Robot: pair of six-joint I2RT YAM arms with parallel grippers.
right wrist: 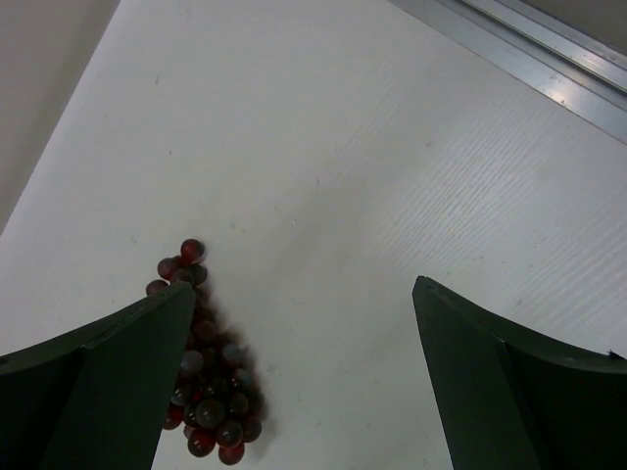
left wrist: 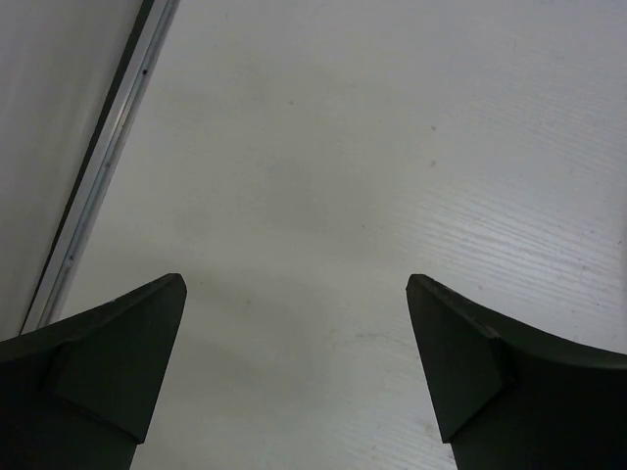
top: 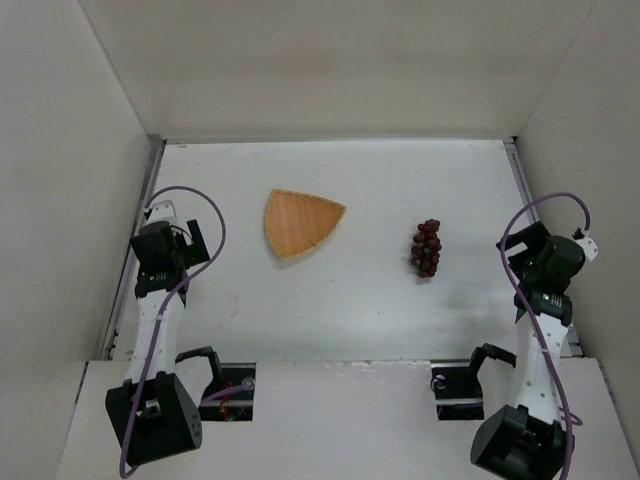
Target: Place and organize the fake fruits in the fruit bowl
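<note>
Right pincer agape near grapes | left pincer agape | basket apart

Grape bunch: small, dark red-purple, bumpy elongated cluster of round berries. Lay flat on white table, right of centre, long axis running far edge to near edge.
Wicker basket: shallow, orange-tan, rounded triangle. Sat open side up, left of centre, toward far edge.
Bunch and basket well apart.
</note>
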